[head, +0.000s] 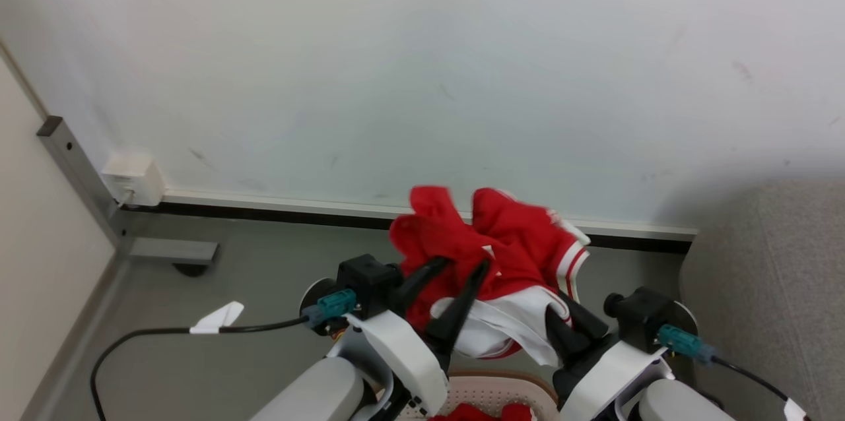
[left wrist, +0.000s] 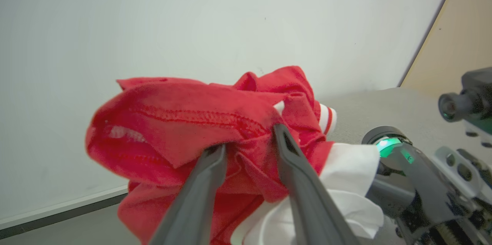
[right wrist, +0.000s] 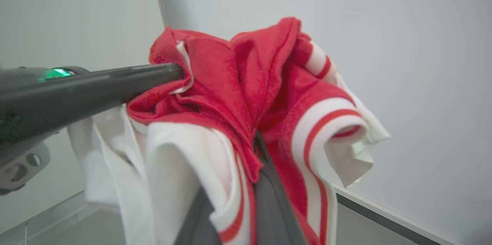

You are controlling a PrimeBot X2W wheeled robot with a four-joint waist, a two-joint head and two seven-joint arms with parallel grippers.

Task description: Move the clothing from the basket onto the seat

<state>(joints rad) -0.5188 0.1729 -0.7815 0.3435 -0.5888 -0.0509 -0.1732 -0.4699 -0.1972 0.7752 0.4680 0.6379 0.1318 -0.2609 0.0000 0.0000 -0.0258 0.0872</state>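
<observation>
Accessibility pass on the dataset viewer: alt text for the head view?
Bunched red and white clothing hangs on the left gripper, fingers spread, and the right gripper; the basket rim shows at the bottom edge. Pale wall behind, grey floor, sofa at the right.

**We carry the clothing over the basket, with a wall ahead and the seat off at three o'clock.**

In our head view the clothing [head: 508, 243] sits at centre, draped over the left gripper [head: 464, 264] at its seven o'clock and the right gripper [head: 561, 325] at its five o'clock. The basket [head: 502, 383] lies directly below at six o'clock, with more clothing in it. The wall [head: 422, 64] stands behind at twelve, and the floor [head: 264, 249] lies before it. The seat [head: 766, 289] is at three o'clock, a wall box [head: 135, 178] at ten and our left gripper's camera cable [head: 165, 330] at eight.
</observation>
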